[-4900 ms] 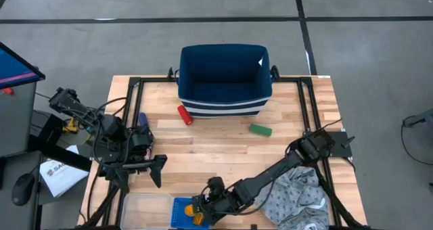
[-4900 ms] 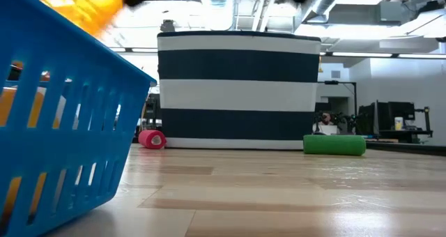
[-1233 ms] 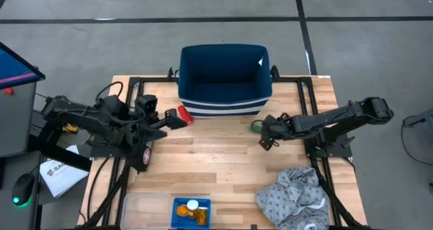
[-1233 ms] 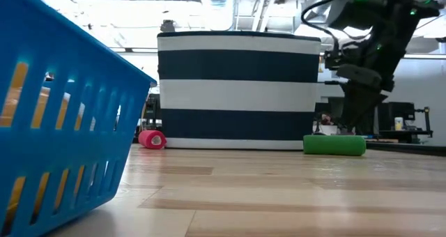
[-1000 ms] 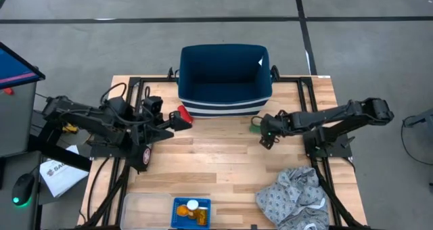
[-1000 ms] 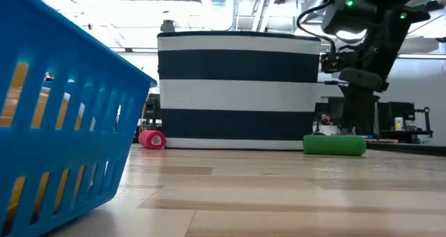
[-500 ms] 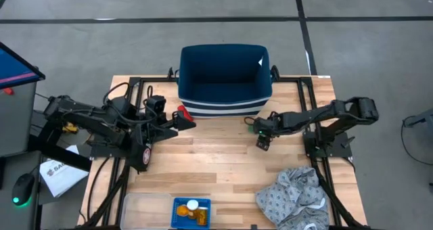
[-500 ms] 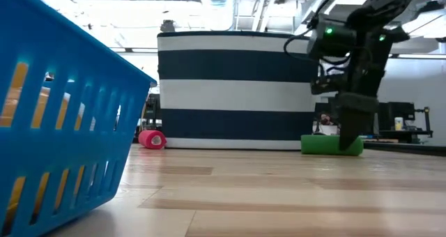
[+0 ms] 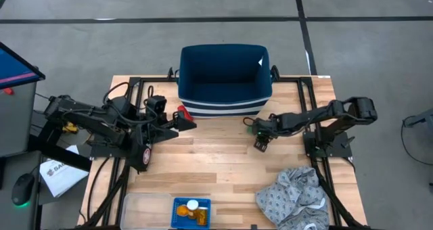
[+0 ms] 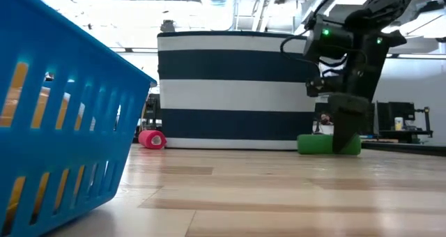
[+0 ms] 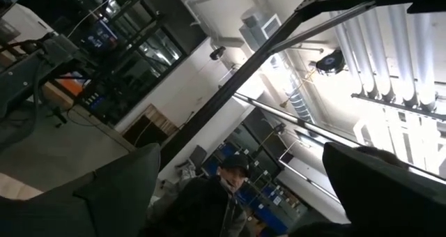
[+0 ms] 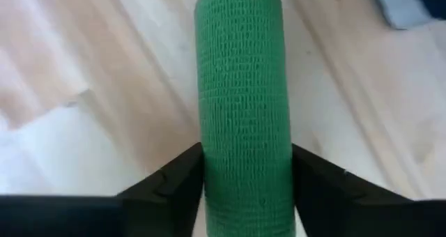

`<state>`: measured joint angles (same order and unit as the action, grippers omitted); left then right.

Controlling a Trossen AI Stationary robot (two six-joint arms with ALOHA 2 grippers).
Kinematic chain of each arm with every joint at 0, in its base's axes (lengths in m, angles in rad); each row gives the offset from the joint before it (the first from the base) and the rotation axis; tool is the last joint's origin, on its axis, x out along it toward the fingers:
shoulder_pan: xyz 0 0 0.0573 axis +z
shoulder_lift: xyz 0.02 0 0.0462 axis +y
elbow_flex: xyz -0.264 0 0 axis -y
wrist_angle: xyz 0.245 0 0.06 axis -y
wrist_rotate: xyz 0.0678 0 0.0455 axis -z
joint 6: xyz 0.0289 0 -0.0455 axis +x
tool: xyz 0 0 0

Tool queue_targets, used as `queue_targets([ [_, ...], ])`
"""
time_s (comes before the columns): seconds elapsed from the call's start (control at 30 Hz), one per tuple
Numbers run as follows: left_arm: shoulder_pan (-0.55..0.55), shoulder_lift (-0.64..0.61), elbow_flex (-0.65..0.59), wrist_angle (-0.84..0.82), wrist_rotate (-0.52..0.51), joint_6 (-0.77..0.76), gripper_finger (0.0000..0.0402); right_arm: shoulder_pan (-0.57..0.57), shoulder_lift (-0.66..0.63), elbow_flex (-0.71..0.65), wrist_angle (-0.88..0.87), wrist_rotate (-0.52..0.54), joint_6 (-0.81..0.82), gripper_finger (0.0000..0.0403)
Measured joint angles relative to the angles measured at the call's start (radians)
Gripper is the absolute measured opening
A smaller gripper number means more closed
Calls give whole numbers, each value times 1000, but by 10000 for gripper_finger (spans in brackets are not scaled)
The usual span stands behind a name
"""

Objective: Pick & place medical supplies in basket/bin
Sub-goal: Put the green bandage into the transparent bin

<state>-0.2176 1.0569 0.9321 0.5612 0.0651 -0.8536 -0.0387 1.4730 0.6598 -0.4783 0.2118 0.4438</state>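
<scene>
Your small bright-blue slotted plastic basket [image 9: 191,212] sits at the near table edge, holding orange pill bottles [image 9: 183,210], one white-capped. The navy white-striped fabric tub [image 9: 224,81] at the far edge looks empty; no readable writing on either. Your right gripper [image 9: 259,136] pinches the green wrap roll [image 12: 244,111] on the wood before the tub. Your left gripper [image 9: 184,122] is spread wide high above the table.
</scene>
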Motion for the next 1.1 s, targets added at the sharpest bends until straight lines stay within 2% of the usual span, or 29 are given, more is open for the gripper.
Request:
queue_targets([
  [0.17, 0, 0, 0, 0, 16, 0, 392, 32, -43, 0, 17, -70, 58, 130],
  [0.27, 0, -1, 0, 0, 33, 0, 392, 79, -83, 0, 55, -122, 119, 110],
  [0.37, 0, -3, 0, 1, 48, 0, 392, 140, -122, 0, 107, -160, 193, 105],
  [0.7, 0, -3, 0, -18, 124, -18, 392, 315, -150, 1, 224, -164, 414, 103],
  [0.8, -14, -3, 0, -88, 128, -19, 392, 356, -148, 1, 304, -169, 446, 103],
  [0.97, -17, 3, 0, -314, 153, -9, 392, 387, -176, 1, 492, -196, 475, 103],
  [1.1, 6, 44, 0, -435, 103, 65, 392, 390, -194, 2, 607, -189, 492, 103],
])
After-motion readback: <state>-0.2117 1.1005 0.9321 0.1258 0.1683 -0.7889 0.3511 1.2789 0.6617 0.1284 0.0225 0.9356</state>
